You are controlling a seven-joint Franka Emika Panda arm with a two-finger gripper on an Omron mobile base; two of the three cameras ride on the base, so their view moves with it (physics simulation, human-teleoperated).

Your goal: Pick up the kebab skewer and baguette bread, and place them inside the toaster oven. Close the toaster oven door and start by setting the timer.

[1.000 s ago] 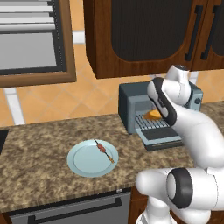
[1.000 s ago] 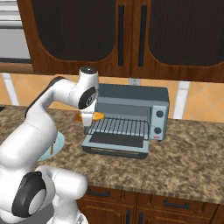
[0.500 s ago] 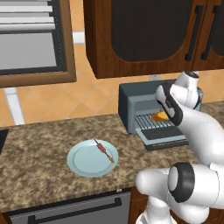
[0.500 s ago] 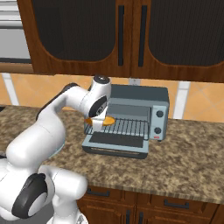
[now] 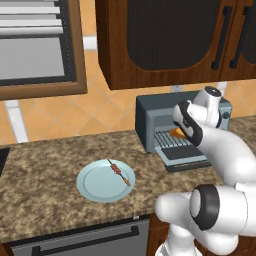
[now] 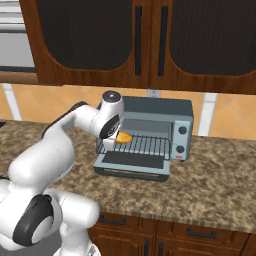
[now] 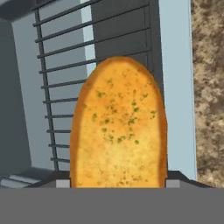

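While the gripper [image 6: 118,138] sits at the centre of the right base view, its fingers clamp the baguette bread [image 7: 119,127], which hangs over the wire rack [image 6: 142,145] in the toaster oven [image 6: 160,127]. Below it, the toaster oven door [image 6: 132,165] lies dropped open. Lower left in the left base view, the kebab skewer [image 5: 119,171] rests on a plate [image 5: 95,186].

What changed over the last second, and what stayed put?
The gripper, shut on the baguette bread, carried it from the toaster oven's left front corner in over the wire rack. The kebab skewer stayed on the plate; the toaster oven door stayed down.
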